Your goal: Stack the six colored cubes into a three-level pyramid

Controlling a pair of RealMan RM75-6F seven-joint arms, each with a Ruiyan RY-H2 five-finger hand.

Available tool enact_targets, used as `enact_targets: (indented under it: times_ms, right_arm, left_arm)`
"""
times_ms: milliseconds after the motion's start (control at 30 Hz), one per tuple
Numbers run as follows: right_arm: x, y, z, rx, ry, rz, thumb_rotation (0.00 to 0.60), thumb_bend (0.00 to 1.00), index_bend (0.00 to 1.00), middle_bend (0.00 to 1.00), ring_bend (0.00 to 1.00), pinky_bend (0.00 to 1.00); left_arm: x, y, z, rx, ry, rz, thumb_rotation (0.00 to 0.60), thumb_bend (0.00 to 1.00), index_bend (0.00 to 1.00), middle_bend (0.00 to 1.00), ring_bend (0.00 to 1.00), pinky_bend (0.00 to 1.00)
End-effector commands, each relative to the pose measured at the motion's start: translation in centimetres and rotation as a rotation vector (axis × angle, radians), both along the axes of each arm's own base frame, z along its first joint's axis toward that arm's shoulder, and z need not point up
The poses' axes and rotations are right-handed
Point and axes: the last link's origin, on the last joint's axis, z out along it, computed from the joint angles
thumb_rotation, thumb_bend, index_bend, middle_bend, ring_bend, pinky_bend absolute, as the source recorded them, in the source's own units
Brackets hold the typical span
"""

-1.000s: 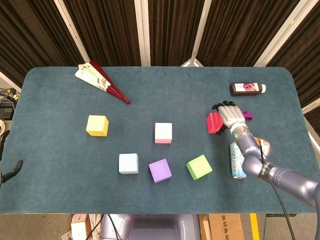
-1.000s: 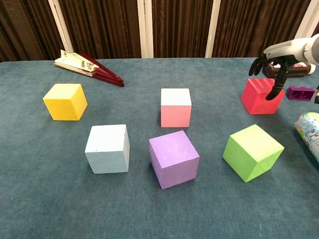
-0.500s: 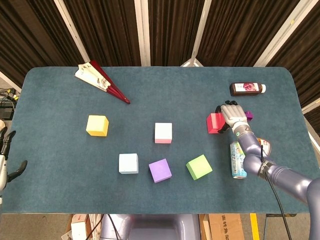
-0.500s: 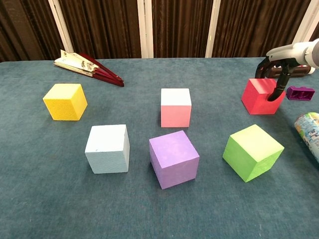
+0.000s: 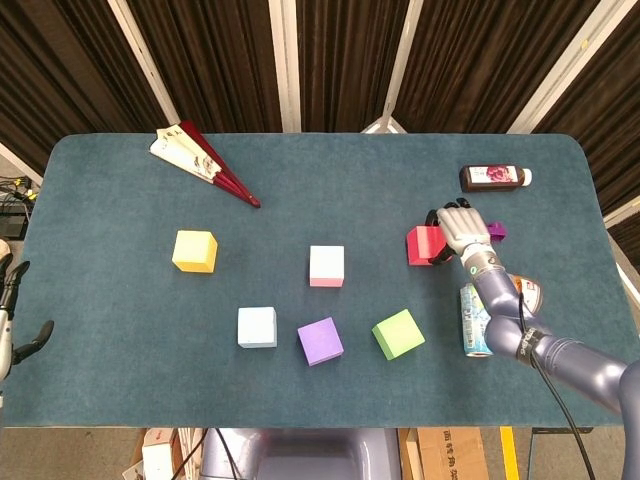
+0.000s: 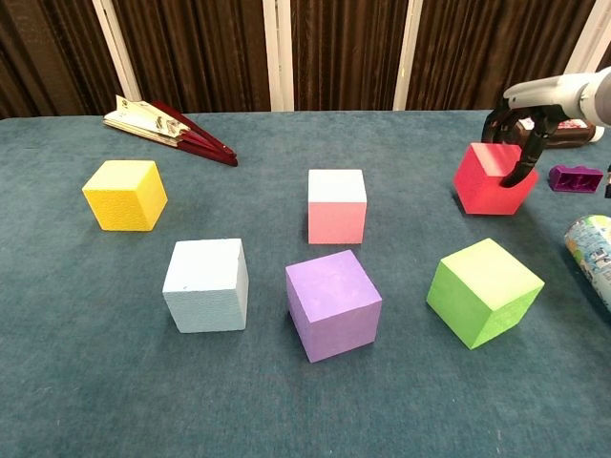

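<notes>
My right hand (image 5: 462,228) grips the red cube (image 5: 422,243) from above and the right; in the chest view the red cube (image 6: 485,181) is tilted under the hand (image 6: 522,129). The other cubes stand apart on the table: yellow (image 5: 194,251), pink (image 5: 326,266), light blue (image 5: 257,327), purple (image 5: 320,341) and green (image 5: 398,334). My left hand (image 5: 12,305) shows only at the left edge of the head view, beside the table, fingers apart and holding nothing.
A folded fan (image 5: 205,165) lies at the back left. A dark bottle (image 5: 493,177) lies at the back right, a small purple brick (image 6: 576,177) just right of the red cube, and a can (image 5: 476,320) on its side under my right forearm.
My right hand closed on the red cube and shifted it slightly left, tilting it. The left hand stayed at about the same height at the frame's edge.
</notes>
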Motion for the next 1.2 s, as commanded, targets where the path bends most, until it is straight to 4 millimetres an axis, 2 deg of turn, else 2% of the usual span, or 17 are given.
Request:
enact_targets:
  times_ms: [33,300,400,633,933,1200]
  right_arm:
    - [0.6,0.3,0.8,-0.01,0.001,0.016,0.6,0.23,0.43,0.37,0.17,0.0]
    - [2.9,2.8,2.9,0.02,0.029,0.038,0.6,0.25,0.43,0.37,0.17,0.0]
    - [3.9,3.9,3.2,0.047,0.043,0.018,0.6,0.25,0.43,0.37,0.18,0.0]
    - [5.6,5.0,1.4,0.103,0.072,-0.05,0.6,0.25,0.43,0.37,0.18,0.0]
    - [6.6,4.9,-1.0,0.1,0.078,-0.1,0.6,0.25,0.43,0.37,0.18,0.0]
    - [7.4,4.6,-2.2,0.083,0.062,-0.118,0.6,0.25,0.43,0.37,0.18,0.0]
  left_arm:
    - [0.0,0.0,0.1,-0.003,-0.005,0.001,0.6,0.32,0.1,0.0,0.0,0.03]
    - [-0.4,0.4,0.6,0.02,0.004,0.011,0.6,0.32,0.1,0.0,0.0,0.03]
    - [-0.6,0.6,0.9,0.051,0.032,0.016,0.6,0.32,0.1,0.0,0.0,0.03]
    - [-0.6,0.5,1.3,0.086,0.039,0.007,0.6,0.32,0.1,0.0,0.0,0.03]
    - [-0.8,0.5,1.6,0.102,0.037,0.017,0.6,0.32,0.1,0.0,0.0,0.03]
    - [-0.7,0.3,1.5,0.102,0.043,0.014,0.6,0.32,0.1,0.0,0.0,0.03]
